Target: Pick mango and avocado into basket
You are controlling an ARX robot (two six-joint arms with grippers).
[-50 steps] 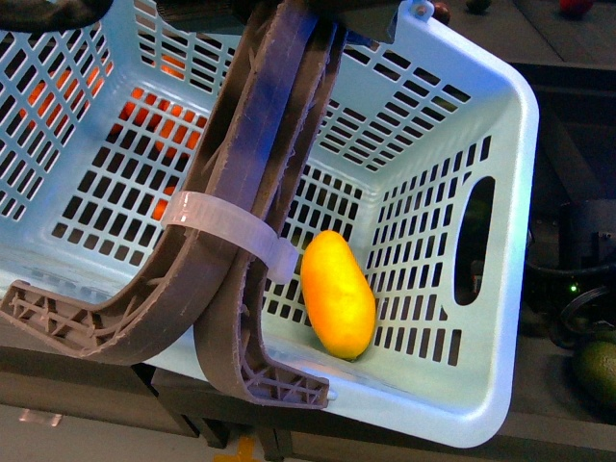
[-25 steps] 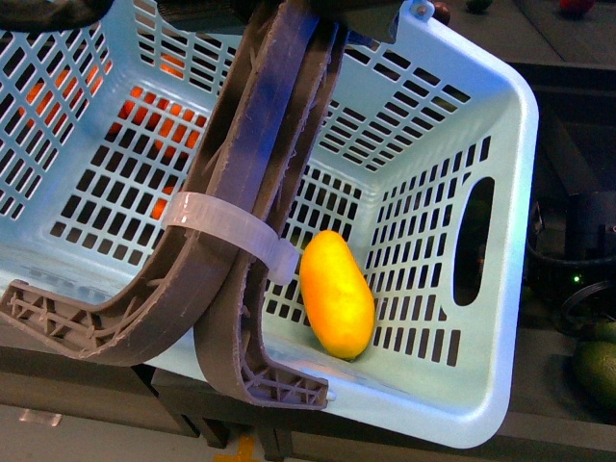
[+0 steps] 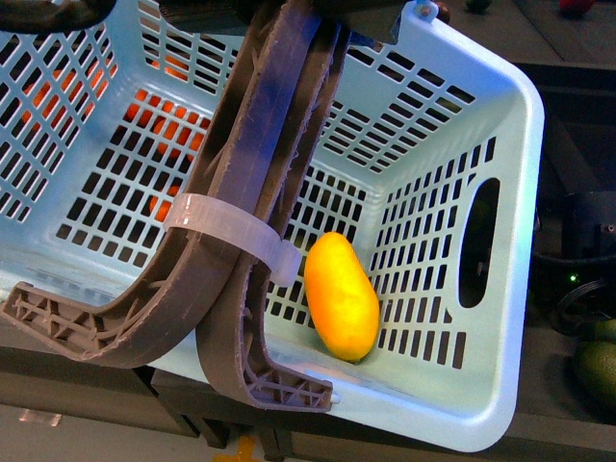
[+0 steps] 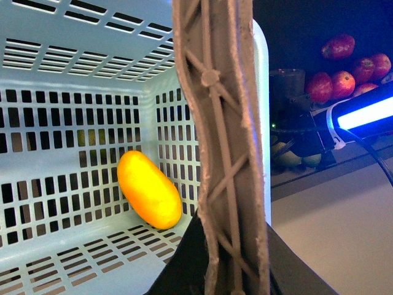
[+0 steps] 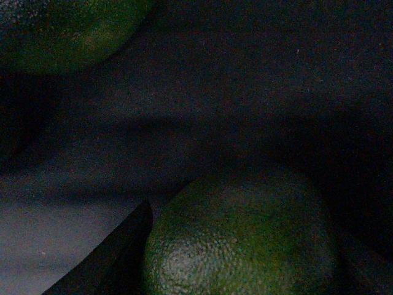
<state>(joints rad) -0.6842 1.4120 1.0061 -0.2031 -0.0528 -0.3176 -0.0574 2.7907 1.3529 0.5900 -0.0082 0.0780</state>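
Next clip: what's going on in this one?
The mango already lies inside the basket, low against a slotted wall, next to the brown handles. The left wrist camera sits right up against those handles, but no grip on them can be made out. The avocado is not in yet: it lies outside on a dark surface, close up in the dim right wrist view.

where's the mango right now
In the front view the mango lies inside the basket, on its floor by the right wall, just right of the brown handles.
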